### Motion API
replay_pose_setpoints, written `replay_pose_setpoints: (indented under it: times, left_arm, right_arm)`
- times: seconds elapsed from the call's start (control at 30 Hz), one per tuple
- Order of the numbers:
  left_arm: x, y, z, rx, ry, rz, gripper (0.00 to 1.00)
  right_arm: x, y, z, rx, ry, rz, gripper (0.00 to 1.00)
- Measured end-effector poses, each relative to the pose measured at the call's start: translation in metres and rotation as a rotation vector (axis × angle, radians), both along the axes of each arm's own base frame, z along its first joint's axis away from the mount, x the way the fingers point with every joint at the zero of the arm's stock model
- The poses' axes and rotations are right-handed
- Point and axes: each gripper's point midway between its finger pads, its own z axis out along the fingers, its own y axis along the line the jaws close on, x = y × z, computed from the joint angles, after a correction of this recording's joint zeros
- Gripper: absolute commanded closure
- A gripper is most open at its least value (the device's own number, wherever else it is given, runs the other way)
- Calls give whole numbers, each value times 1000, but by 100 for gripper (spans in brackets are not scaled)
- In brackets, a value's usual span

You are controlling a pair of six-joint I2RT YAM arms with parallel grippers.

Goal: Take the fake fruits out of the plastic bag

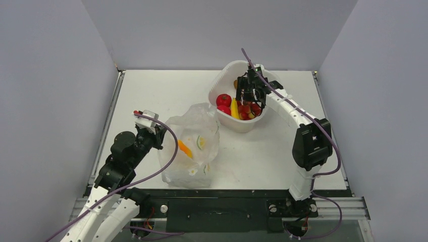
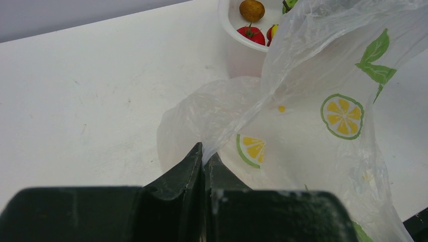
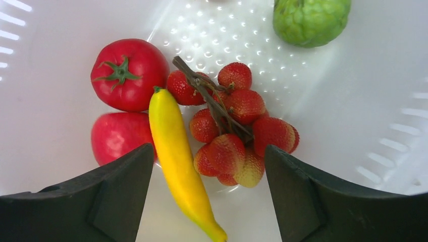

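Right gripper (image 3: 208, 151) hangs wide open and empty directly above the bunch of red fruit (image 3: 237, 126) in the white tub (image 1: 225, 75); left gripper (image 2: 204, 157) is pinched shut on an edge of the plastic bag (image 2: 313, 146); an orange fruit (image 1: 184, 148) lies inside the bag, just beside the left gripper and well to the left of the right one, its long axis slanting; the bag's folds veil its outline and any other fruit.
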Motion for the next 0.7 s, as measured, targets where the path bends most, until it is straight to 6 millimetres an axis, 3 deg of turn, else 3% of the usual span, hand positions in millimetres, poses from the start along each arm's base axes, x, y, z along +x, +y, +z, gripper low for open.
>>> replay_pose_setpoints:
  times: [0.07, 0.2, 0.33, 0.4, 0.7]
  left_arm:
    - [0, -2, -1, 4, 3, -10, 100]
    - [-1, -5, -3, 6, 10, -28, 100]
    - [-1, -6, -3, 6, 9, -36, 100]
    - [-1, -6, -3, 6, 9, -40, 100]
    - [-4, -13, -4, 2, 19, -81, 100]
  right_arm:
    - [-4, -2, 7, -27, -12, 9, 24]
    - [-17, 0, 41, -45, -80, 33, 24]
    - [-53, 33, 84, -5, -170, 142, 26]
    - [-76, 51, 95, 24, -193, 211, 26]
    - [-197, 102, 82, 101, -171, 504, 29]
